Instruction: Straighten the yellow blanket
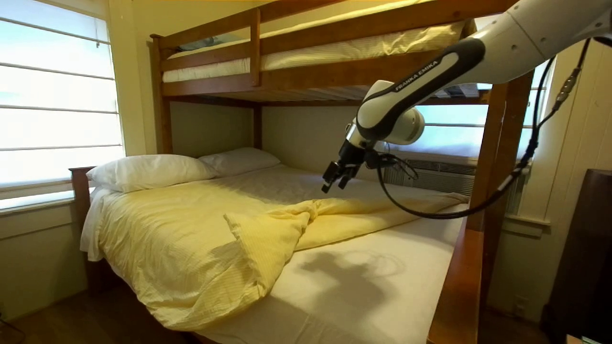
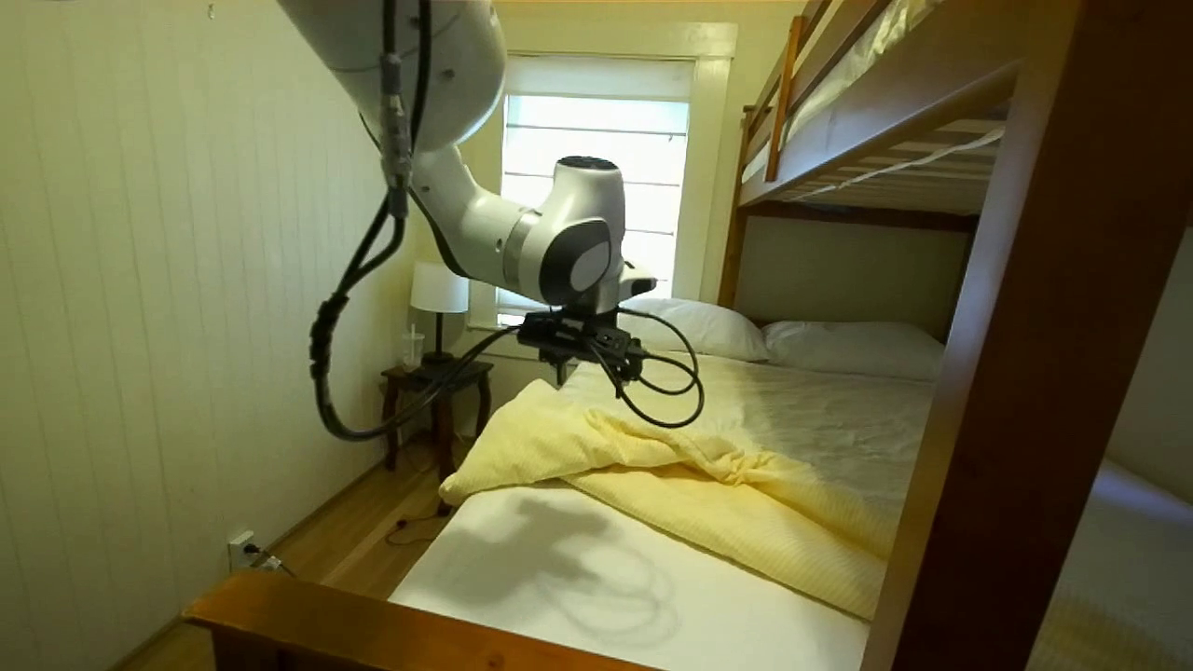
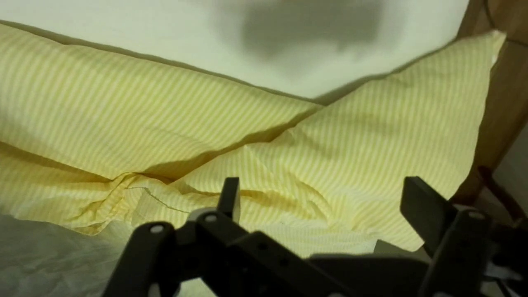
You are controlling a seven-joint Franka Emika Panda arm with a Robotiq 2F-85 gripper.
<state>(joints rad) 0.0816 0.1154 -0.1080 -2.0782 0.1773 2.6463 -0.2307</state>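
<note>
The yellow blanket [image 1: 167,239] lies over the bed, with its foot-end edge folded back and bunched. In an exterior view the fold [image 2: 708,503] runs diagonally across the bed. A turned-over corner [image 1: 267,239] lies at the near side and hangs slightly over the bed edge. In the wrist view the striped blanket [image 3: 371,144] shows creases and a gathered knot at left. My gripper [image 1: 333,185] is open and empty above the blanket, apart from it. In the wrist view its fingers [image 3: 322,194] stand wide apart with the fabric below. In an exterior view the fingers are mostly hidden.
White mattress sheet [image 1: 363,277] shows at the foot end. White pillows [image 1: 153,172] lie at the head. The upper bunk [image 1: 306,76] overhangs the bed. A wooden post [image 2: 1007,373] and footboard [image 2: 373,624] frame the foot end. A lamp [image 2: 440,289] stands on a side table [image 2: 438,377].
</note>
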